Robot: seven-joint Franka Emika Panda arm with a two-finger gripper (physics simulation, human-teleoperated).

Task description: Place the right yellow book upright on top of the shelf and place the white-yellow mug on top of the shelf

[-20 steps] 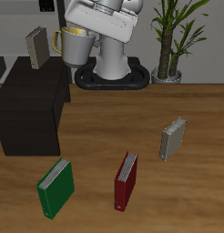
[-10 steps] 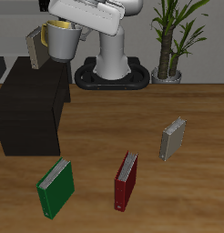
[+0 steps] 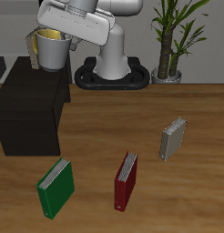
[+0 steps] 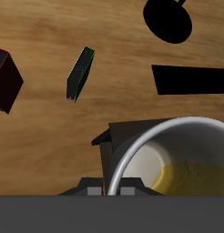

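My gripper [image 3: 59, 36] is shut on the rim of the white-yellow mug [image 3: 51, 50], holding it in the air above the back of the black shelf [image 3: 32, 105]. The mug hangs upright, and its yellow inside shows. The right yellow book [image 3: 32, 49] stands upright on the shelf top, just beside and partly behind the mug. In the wrist view the mug [image 4: 182, 150] fills the foreground, with the gripper [image 4: 118, 175] clamped on its wall. A dark corner of the shelf [image 4: 106, 139] shows under the mug.
A second grey-tan book [image 3: 172, 139], a red book [image 3: 127, 180] and a green book [image 3: 56, 187] stand on the wooden table nearer its front edge. A potted plant [image 3: 168, 41] stands beside the robot's black base [image 3: 114, 76]. The wrist view shows the green book [image 4: 80, 73] and red book [image 4: 6, 80].
The gripper has carried the mug sideways from in front of the robot's base to over the shelf, right up beside the upright book. The books have not moved.
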